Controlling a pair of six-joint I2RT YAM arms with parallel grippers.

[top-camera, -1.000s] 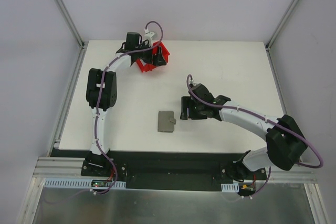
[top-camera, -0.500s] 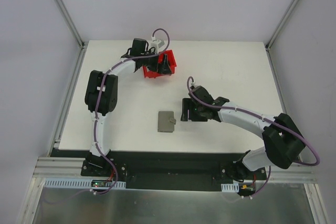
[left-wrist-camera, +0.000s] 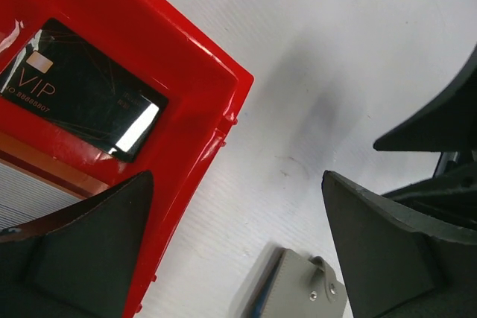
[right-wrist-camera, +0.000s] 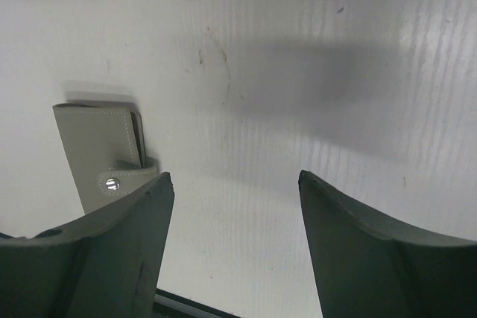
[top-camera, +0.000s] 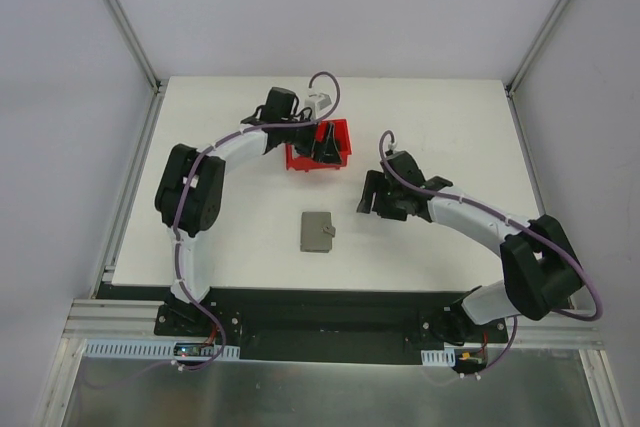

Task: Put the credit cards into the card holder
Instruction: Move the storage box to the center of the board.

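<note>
The red bin (top-camera: 303, 160) stands at the back centre of the table. In the left wrist view a dark card marked VIP (left-wrist-camera: 82, 87) lies inside the bin (left-wrist-camera: 186, 57). No white or gold card shows. My left gripper (top-camera: 327, 142) is open, with one finger (left-wrist-camera: 89, 258) inside the bin against its wall and the other outside (left-wrist-camera: 395, 251). The grey card holder (top-camera: 317, 232) lies closed with its snap tab, nearer the front; it also shows in both wrist views (left-wrist-camera: 302, 288) (right-wrist-camera: 100, 147). My right gripper (top-camera: 368, 195) is open and empty, to the right of the holder (right-wrist-camera: 235, 175).
The white table (top-camera: 450, 137) is framed by metal rails and grey walls. The table's dark front edge (right-wrist-camera: 194, 309) shows at the bottom of the right wrist view.
The left gripper has moved right and toward the front, and the red bin has moved with it. The right gripper has pulled back and to the right, away from the card holder.
</note>
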